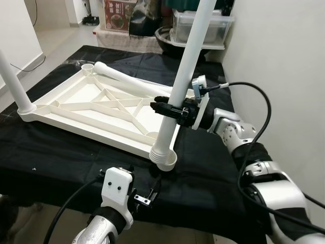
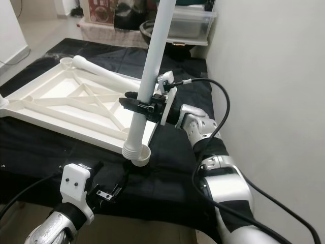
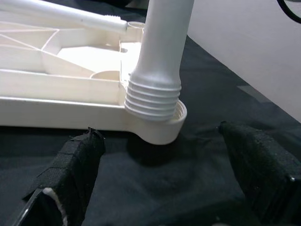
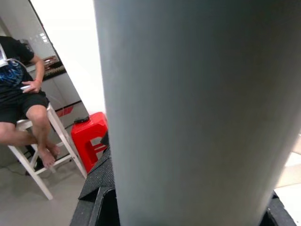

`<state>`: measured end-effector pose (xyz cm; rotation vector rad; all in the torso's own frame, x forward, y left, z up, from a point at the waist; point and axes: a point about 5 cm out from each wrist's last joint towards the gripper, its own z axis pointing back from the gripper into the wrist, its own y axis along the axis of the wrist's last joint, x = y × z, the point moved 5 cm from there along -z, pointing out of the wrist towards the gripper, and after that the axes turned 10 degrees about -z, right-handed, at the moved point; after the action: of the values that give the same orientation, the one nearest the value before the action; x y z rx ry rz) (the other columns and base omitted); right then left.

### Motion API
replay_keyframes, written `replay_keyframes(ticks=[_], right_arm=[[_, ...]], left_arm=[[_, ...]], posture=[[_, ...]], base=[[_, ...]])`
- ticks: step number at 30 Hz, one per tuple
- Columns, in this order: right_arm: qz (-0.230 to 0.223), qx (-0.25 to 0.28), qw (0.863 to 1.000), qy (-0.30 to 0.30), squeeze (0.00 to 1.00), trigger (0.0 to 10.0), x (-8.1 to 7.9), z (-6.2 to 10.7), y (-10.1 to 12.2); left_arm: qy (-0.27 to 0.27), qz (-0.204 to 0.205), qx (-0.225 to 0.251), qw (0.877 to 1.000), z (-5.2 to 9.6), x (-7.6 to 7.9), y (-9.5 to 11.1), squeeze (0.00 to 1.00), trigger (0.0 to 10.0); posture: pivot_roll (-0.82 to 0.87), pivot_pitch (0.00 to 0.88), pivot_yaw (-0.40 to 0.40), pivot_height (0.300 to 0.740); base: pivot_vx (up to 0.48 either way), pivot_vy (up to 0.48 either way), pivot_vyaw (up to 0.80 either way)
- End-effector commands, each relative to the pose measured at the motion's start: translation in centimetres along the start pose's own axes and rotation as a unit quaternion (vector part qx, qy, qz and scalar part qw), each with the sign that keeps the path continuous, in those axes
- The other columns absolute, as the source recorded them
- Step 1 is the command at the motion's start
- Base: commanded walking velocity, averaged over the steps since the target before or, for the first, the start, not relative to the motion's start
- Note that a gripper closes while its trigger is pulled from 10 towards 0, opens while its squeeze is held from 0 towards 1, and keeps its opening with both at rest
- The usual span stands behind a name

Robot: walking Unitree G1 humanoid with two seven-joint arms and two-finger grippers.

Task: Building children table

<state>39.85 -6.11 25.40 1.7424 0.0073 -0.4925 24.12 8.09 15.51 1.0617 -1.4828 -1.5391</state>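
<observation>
Right gripper point(image 1: 163, 108) pinches the white table leg point(image 1: 184, 76) mid-shaft, its ribbed foot at the rim of the corner socket point(image 3: 162, 129) of the upturned tabletop point(image 1: 96, 109) on the black-draped bench point(image 1: 218, 173); left gripper point(image 3: 164, 179) waits spread below — light, stiff, slick plastic, best held low.

Plain white wall point(image 1: 284, 46) at right, pale floor point(image 1: 56, 43) beyond, clear storage bin point(image 1: 203, 25) and red container point(image 4: 91, 136).
</observation>
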Motion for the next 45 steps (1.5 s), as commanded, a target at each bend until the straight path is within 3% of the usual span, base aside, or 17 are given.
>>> replay_keyframes(ticks=[1, 10, 17, 24, 35, 45], right_arm=[[0.005, -0.029, 1.0, -0.007, 0.0, 10.0, 0.4, 0.3, -0.9], [0.023, -0.035, 0.998, 0.052, 0.0, 10.0, -0.8, 0.5, -1.1], [0.063, -0.035, 0.997, 0.041, 0.0, 10.0, -0.7, -0.2, -1.5], [0.075, -0.036, 0.996, 0.043, 0.0, 10.0, -0.8, -0.5, -1.8], [0.086, -0.05, 0.99, 0.096, 0.0, 10.0, -2.0, -0.6, -3.2], [0.107, -0.113, 0.977, 0.147, 0.0, 10.0, -3.5, -0.8, -5.5]], left_arm=[[-0.006, 0.004, -0.007, 1.0, 0.2, 0.4, -0.1, 0.0, 10.0], [-0.005, 0.003, -0.011, 1.0, 0.4, 0.4, -0.1, 0.0, 10.0], [-0.005, 0.001, -0.013, 1.0, 0.4, 0.4, 0.0, 0.0, 10.0], [-0.006, 0.001, -0.014, 1.0, 0.3, 0.6, -0.1, 0.0, 10.0], [-0.007, 0.0, -0.016, 1.0, 0.3, 0.7, -0.1, 0.0, 10.0], [-0.008, -0.002, -0.016, 1.0, 0.3, 0.6, -0.2, 0.0, 10.0]], posture=[[0.09, 0.193, -0.098, 0.74], [0.1, 0.195, -0.096, 0.74], [0.1, 0.187, -0.095, 0.74], [0.1, 0.178, -0.098, 0.74], [0.1, 0.173, -0.1, 0.74], [0.1, 0.164, -0.094, 0.74]], base=[[0.0, 0.0, 0.0], [0.0, 0.0, 0.0], [0.0, 0.0, 0.0], [0.0, 0.0, 0.0], [0.0, 0.0, 0.0], [0.0, 0.0, 0.0]])
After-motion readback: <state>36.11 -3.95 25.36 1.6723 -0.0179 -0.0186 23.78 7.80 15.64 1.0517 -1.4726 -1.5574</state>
